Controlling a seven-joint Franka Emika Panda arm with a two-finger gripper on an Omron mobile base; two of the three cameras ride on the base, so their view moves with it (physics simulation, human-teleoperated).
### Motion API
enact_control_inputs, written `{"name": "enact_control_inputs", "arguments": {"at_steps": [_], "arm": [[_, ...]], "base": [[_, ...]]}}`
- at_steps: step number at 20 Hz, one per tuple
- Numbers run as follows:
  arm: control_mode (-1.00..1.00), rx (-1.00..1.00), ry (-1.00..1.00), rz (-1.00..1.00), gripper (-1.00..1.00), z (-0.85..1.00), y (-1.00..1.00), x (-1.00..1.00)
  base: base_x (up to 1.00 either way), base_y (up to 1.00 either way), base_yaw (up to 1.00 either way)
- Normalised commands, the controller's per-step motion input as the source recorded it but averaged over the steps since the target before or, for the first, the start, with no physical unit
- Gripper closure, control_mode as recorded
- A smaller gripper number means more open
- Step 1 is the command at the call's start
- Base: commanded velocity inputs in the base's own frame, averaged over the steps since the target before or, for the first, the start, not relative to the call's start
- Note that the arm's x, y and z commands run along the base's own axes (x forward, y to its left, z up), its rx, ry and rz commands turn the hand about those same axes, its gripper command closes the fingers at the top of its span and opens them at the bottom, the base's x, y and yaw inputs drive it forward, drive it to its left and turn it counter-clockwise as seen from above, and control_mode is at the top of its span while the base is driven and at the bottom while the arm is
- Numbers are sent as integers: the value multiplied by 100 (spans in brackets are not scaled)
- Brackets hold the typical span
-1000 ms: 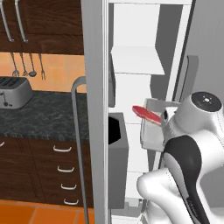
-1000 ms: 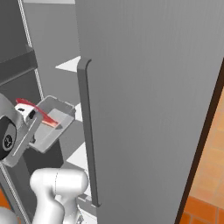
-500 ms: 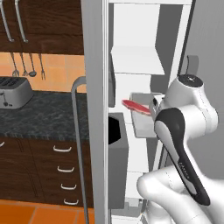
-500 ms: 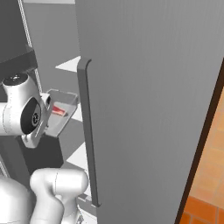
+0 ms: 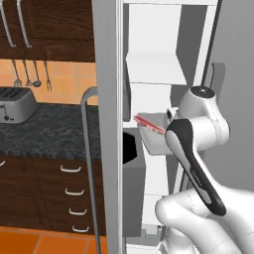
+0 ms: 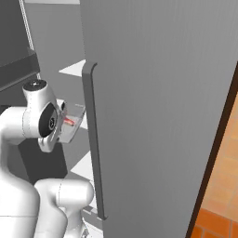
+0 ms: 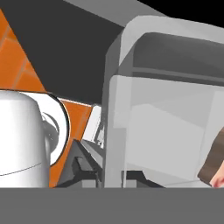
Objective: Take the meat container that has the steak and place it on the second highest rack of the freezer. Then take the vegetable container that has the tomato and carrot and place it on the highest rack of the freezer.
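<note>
The clear grey meat container [image 5: 158, 137] hangs inside the open freezer [image 5: 163, 30], just below the upper white shelf [image 5: 155, 68]. The pink-red steak [image 5: 148, 124] lies in it. From the right base view, the container [image 6: 73, 130] and steak [image 6: 69, 122] sit beside my wrist, left of the door. My gripper [image 6: 63, 115] is shut on the container's near rim, its fingers hidden behind the wrist. In the hand view the container's translucent wall [image 7: 162, 131] is very close, with the steak [image 7: 216, 165] at the right edge. Whether the container rests on a shelf, I cannot tell.
The freezer door [image 6: 162, 93] with its long handle [image 6: 93, 139] stands open close on the right. A grey door bin [image 5: 134, 183] is just left of the container. Pale shelves [image 6: 84, 165] lie below. A dark counter with a toaster [image 5: 16, 105] is far left.
The arm has swung up and inward, carrying the container from the freezer's mouth deeper in toward the shelves. The gripper stayed shut on it.
</note>
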Motion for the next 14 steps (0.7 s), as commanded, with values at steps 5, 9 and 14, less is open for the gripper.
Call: {"name": "enact_control_inputs", "arguments": {"at_steps": [5, 9, 14], "arm": [[-100, 0, 0, -1, 100, -12, -28, 44], [-100, 0, 0, -7, 100, -14, -4, 53], [-100, -2, 0, -12, 100, -20, 0, 52]], "base": [[0, 0, 0], [0, 0, 0], [0, 0, 0]]}}
